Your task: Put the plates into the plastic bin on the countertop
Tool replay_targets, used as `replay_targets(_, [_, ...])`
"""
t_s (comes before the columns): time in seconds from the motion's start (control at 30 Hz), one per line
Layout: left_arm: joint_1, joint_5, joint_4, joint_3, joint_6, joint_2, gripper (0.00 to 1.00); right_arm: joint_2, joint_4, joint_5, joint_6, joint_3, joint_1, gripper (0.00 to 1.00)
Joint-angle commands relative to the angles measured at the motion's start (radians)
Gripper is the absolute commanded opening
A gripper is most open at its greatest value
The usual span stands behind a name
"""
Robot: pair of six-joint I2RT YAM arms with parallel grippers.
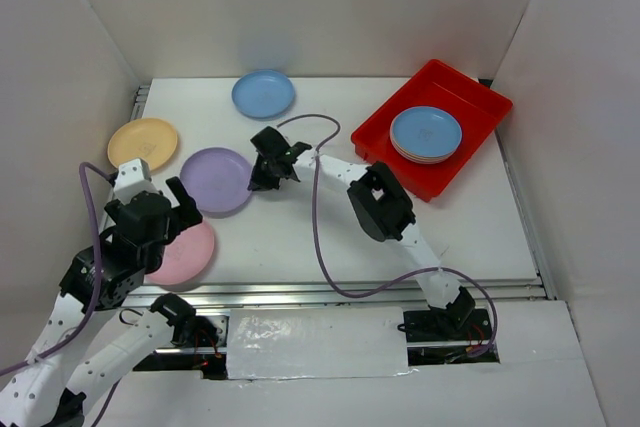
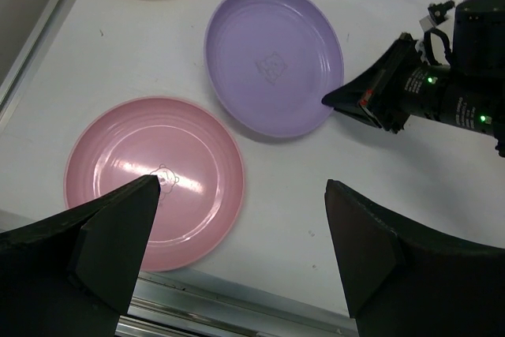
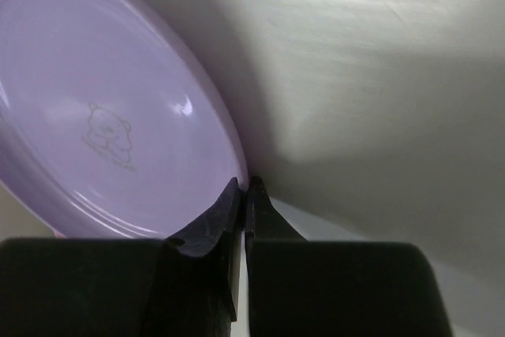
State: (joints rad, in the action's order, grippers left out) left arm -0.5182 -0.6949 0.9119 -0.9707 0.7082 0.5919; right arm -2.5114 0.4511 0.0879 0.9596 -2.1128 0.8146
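Note:
A lilac plate (image 1: 215,179) lies flat on the white countertop (image 1: 300,237), left of centre. My right gripper (image 1: 256,179) is at its right rim, shut on the edge; the right wrist view shows the jaws (image 3: 243,183) pinched together on the lilac plate's rim (image 3: 102,116). My left gripper (image 1: 160,209) is open and empty, hovering over the right edge of a pink plate (image 1: 185,252). In the left wrist view it (image 2: 242,187) stands wide open above the pink plate (image 2: 134,155), with the lilac plate (image 2: 272,57) and the right gripper (image 2: 327,100) beyond. The red bin (image 1: 385,142) at the back right holds a stack topped by a blue plate (image 1: 426,133).
A yellow plate (image 1: 142,142) lies at the far left and a blue plate (image 1: 263,93) at the back centre. White walls enclose the table. A metal rail (image 1: 350,292) runs along the front edge. The right arm's purple cable (image 1: 318,227) loops over the middle.

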Motion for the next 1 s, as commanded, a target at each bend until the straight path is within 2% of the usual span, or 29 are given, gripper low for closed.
replay_targets(0.0, [0.003,0.005,-0.050,-0.005,-0.019,-0.014,0.99,0.216,-0.088,-0.066,0.033,0.164,-0.018,0.00])
replay_targets(0.07, [0.003,0.012,-0.053,-0.003,-0.027,-0.015,0.99,0.328,-0.146,-0.085,0.028,0.340,-0.058,0.00])
replay_targets(0.1, [0.003,0.014,-0.054,-0.005,-0.027,-0.012,0.99,0.435,-0.161,-0.085,0.012,0.382,-0.074,0.00])
replay_targets(0.17, [0.001,0.014,-0.054,-0.003,-0.029,-0.012,0.99,0.531,-0.146,-0.112,-0.022,0.476,-0.115,0.00])
replay_targets(0.27, [0.001,0.020,-0.056,-0.003,-0.032,-0.020,0.99,0.678,-0.054,-0.129,-0.096,0.560,-0.237,0.00])
replay_targets(0.3, [0.001,0.023,-0.057,-0.002,-0.032,-0.027,0.99,0.744,-0.039,-0.108,-0.107,0.591,-0.329,0.00])
replay_targets(0.4, [0.003,0.029,-0.065,0.000,-0.036,-0.029,0.99,0.853,-0.045,-0.053,-0.139,0.724,-0.486,0.00])
replay_targets(0.43, [0.001,0.029,-0.065,-0.002,-0.038,-0.029,0.99,0.867,-0.034,-0.045,-0.145,0.759,-0.585,0.00])
replay_targets(0.53, [0.001,0.034,-0.067,0.001,-0.041,-0.023,0.99,0.867,0.015,-0.019,-0.183,0.765,-0.763,0.00])
replay_targets(0.63, [0.001,0.037,-0.068,0.001,-0.044,-0.015,0.99,0.846,0.047,0.009,-0.212,0.767,-0.894,0.00])
replay_targets(0.73, [0.001,0.044,-0.071,0.003,-0.049,-0.007,0.99,0.862,0.014,0.016,-0.206,0.810,-0.994,0.00])
replay_targets(0.97, [0.001,0.066,-0.085,0.006,-0.062,0.019,0.99,0.844,0.038,0.024,-0.248,0.803,-1.106,0.00])
